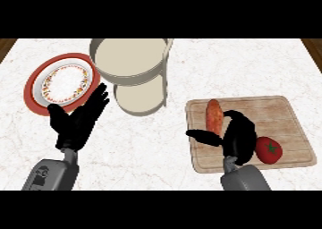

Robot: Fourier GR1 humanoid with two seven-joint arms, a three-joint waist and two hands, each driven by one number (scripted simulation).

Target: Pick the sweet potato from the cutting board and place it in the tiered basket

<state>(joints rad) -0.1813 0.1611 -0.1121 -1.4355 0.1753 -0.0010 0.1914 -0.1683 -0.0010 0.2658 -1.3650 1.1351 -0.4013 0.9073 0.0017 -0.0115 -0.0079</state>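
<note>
Your right hand (pixel 239 138) curls round the sweet potato (pixel 213 112) on the cutting board (pixel 290 117) at 4 o'clock, so lifting it to the 12 o'clock tiered basket (pixel 127 58) remains, with your left hand (pixel 78 123) relaxed open.

The lower end of the sweet potato (pixel 213 112) is covered by the right hand (pixel 239 138); whether it is touched cannot be told. The middle of the cutting board (pixel 285 112) is hidden under the same hand. The plate (pixel 61 80) is overlapped at its lower right rim by the left hand (pixel 74 123). The lower tier of the tiered basket (pixel 127 62) is partly masked by the upper tier, whose far rim is cut off at the view's top. The left forearm (pixel 51 174) and right forearm (pixel 246 180) are cut off below.
</note>
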